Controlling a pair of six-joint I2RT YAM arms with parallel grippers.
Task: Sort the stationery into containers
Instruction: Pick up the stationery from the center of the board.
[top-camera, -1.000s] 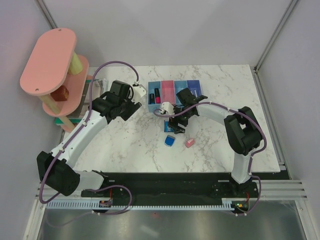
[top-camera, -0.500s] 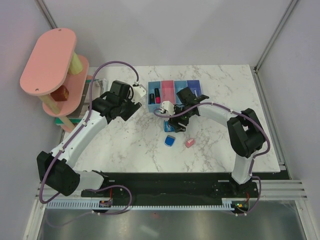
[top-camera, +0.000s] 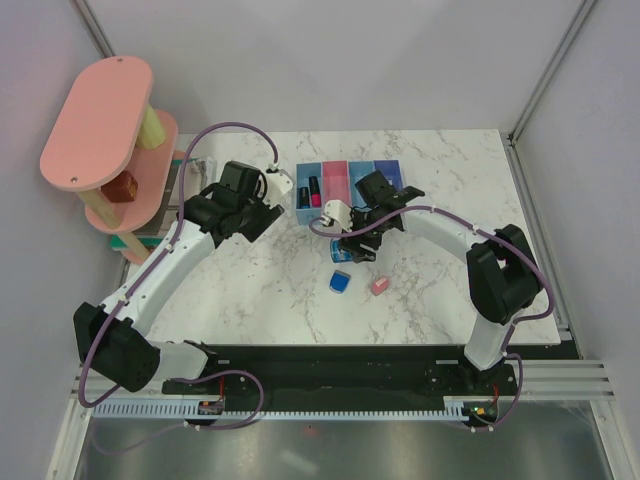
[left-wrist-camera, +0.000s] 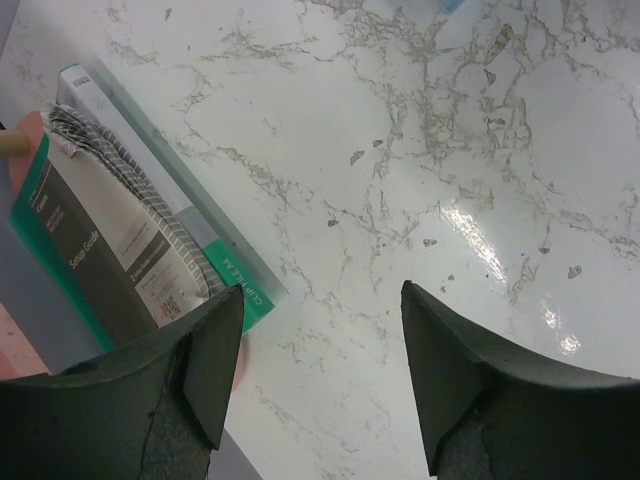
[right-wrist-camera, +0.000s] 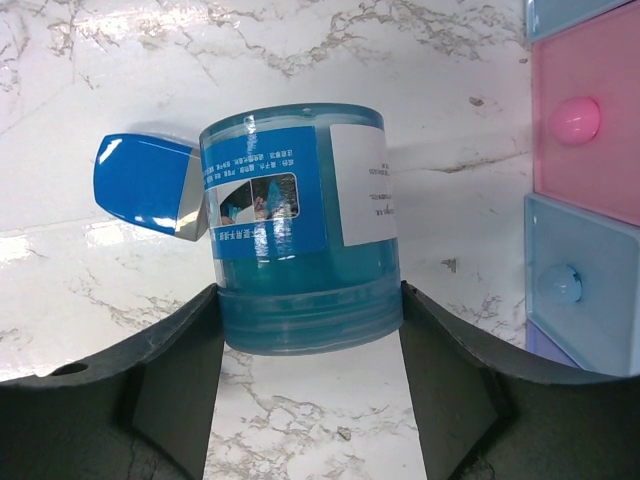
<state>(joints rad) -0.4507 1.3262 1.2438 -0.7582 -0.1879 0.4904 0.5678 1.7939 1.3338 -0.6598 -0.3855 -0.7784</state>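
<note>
Right pincer (right-wrist-camera: 308, 305) grips smooth, translucent round blue roll (right-wrist-camera: 300, 200); L pincer (left-wrist-camera: 320, 290) wide over veined marble table (left-wrist-camera: 450, 150).

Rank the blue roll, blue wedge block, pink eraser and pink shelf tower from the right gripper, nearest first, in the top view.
1. blue roll: between the fingers of the right gripper.
2. blue wedge block and pink eraser: just below it in the view, eraser to the right; too close to call.
3. pink shelf tower: far left edge.
</note>
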